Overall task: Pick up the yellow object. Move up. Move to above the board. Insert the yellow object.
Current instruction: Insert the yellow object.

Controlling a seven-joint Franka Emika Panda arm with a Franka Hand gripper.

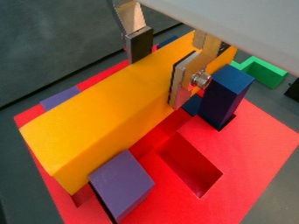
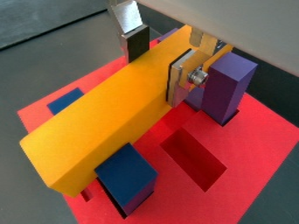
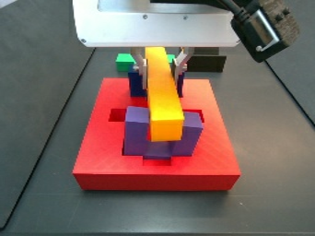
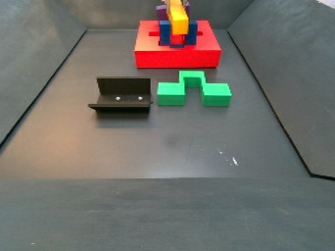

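The yellow object [image 1: 105,118] is a long bar with orange sides. It is held lengthwise above the red board [image 1: 257,149], between the blue post [image 1: 228,96] and the purple block [image 1: 122,184]. It also shows in a wrist view [image 2: 105,122] and in both side views [image 3: 163,97] [image 4: 177,17]. The gripper [image 1: 159,64] straddles the bar's far end, jaws closed on it. One pad [image 1: 138,45] presses against the bar's side; the other pad [image 1: 179,83] is against the opposite side. The gripper also shows in a wrist view [image 2: 158,62] and a side view [image 3: 163,69].
An empty recessed slot [image 1: 193,166] lies in the board beside the bar. Green blocks [image 4: 193,90] and the dark fixture [image 4: 121,96] stand on the grey tray floor away from the board [image 4: 151,57]. The tray walls rise all round.
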